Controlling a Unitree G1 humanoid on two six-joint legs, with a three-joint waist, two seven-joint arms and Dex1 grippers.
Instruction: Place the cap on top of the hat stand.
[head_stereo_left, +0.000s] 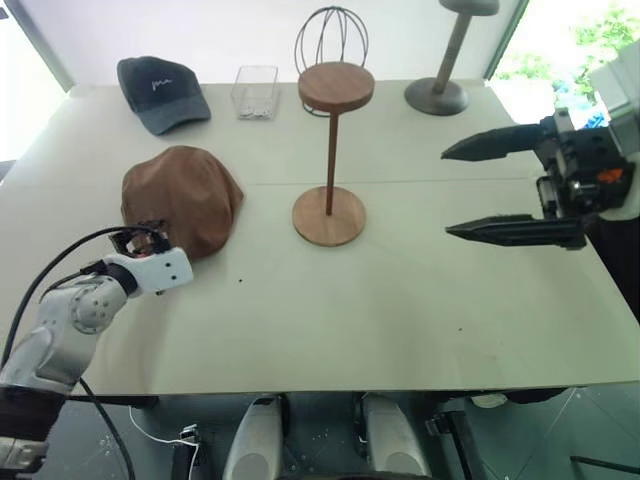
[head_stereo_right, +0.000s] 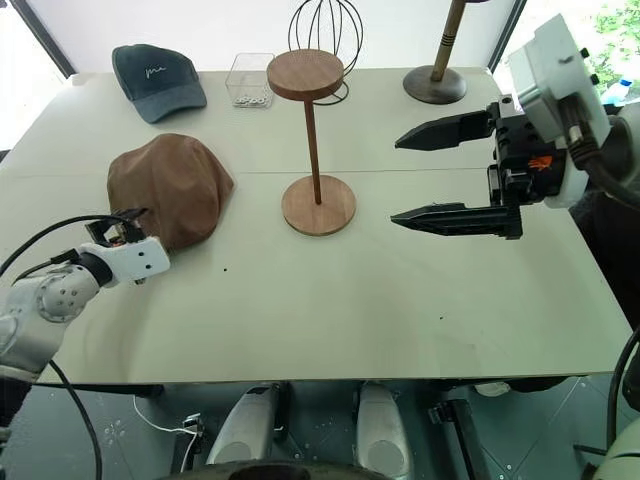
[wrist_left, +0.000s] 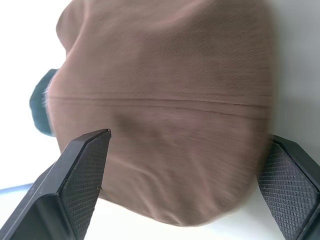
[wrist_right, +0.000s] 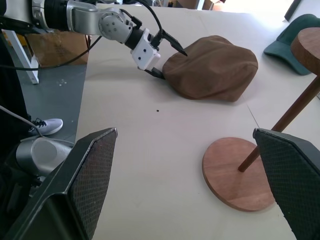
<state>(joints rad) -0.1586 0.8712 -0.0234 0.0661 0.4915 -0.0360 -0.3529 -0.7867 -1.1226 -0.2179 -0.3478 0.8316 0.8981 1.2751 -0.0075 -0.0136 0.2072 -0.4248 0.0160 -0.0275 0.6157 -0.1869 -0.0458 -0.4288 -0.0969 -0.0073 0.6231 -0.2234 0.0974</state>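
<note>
Now the cap (head_stereo_left: 183, 196) lies on the desk (head_stereo_left: 400, 310), left of the hat stand (head_stereo_left: 331, 150) and apart from it. Left gripper (wrist_right: 170, 57) — jaws spread — straddles the cap's near edge; right gripper (head_stereo_left: 462, 192) hangs wide open above the desk, right of the stand.

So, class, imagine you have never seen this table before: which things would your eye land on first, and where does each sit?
The brown cap lies on the table's left side, with the left gripper open at its near edge. At the middle stands the wooden hat stand, its disc top bare. To the right, the right gripper hangs above the table, jaws wide apart and pointing toward the stand.
</note>
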